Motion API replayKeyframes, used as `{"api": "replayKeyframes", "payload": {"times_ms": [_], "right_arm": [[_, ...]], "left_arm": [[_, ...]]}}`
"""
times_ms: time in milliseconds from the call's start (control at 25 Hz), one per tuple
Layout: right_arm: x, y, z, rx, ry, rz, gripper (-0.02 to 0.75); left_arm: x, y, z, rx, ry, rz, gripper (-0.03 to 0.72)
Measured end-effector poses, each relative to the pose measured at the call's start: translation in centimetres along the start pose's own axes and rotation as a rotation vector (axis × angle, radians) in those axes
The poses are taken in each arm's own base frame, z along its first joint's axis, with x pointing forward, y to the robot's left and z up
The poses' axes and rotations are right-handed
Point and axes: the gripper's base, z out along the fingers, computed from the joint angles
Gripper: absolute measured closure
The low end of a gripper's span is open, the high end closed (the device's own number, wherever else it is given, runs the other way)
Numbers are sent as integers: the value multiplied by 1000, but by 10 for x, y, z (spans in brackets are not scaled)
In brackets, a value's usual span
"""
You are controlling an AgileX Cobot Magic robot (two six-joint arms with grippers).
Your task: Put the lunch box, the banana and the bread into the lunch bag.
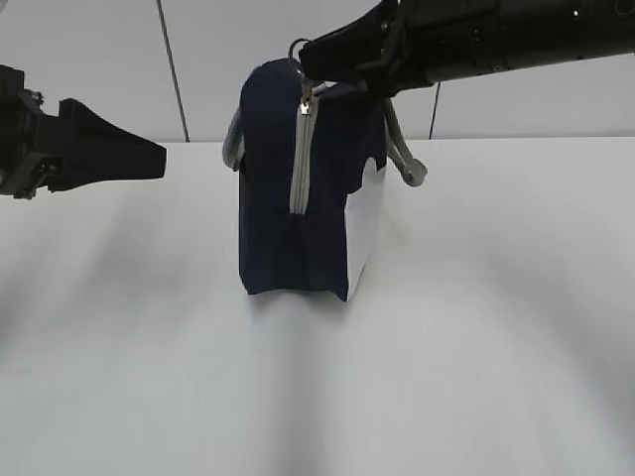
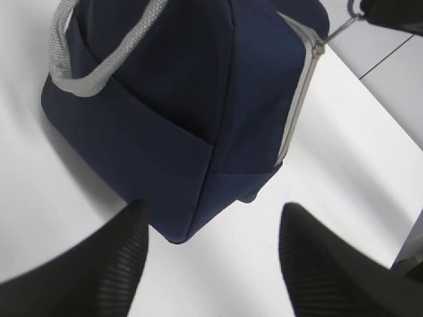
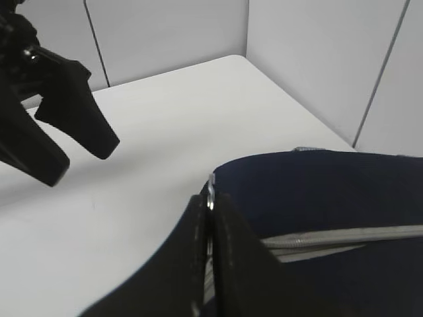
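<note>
Up at the top of the bag, the black right gripper (image 1: 316,61) has its two fingers pressed together on the metal ring pull (image 1: 297,47) of the zipper; in the right wrist view the fingers meet with only a thin sliver of metal showing between them, and most of the pull is hidden by them. From there the grey zipper tape (image 1: 301,159) runs down the near end of the navy-blue fabric lunch bag (image 1: 278,218), which stands upright on the white table (image 1: 446,347) a little left of centre. A white side panel (image 1: 365,223) shows on its right face, partly turned away. One grey strap handle (image 1: 402,149) hangs off the right side and another (image 2: 92,63) loops over the left; both are partly cut off behind the bag or the arm.

Off to the left, well apart from the bag, the black left gripper (image 2: 211,254) hovers with its fingers spread and nothing between them; in its wrist view the bag's lower corner lies just beyond the gap. Only its fingertip end is clear in the exterior view, the rest being cut by the frame edge.

Whether anything lies inside the bag cannot be told.
</note>
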Motion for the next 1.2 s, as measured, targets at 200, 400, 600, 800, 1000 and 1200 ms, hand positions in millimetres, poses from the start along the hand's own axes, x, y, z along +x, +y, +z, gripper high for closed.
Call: {"api": "replayKeyframes", "payload": {"times_ms": [200,400,600,800,1000,1200], "right_arm": [[1,-5,1,44,10,2,754],[10,-9,9,43,33,20,754],[2,-14,9,69,16,4,754],[1,-21,15,83,7,13,754],[-2,-23,16,87,-3,11,754],[-12,-26,14,94,-28,-1,754]], "left_arm": [[0,0,0,3,1,1,254],[0,-1,0,6,-1,3,254],[-1,-1,0,13,-12,-4,254],[-2,-3,0,34,-20,13,254],[-3,-4,0,40,-30,27,254],[-3,-3,0,37,-37,73,254]]}}
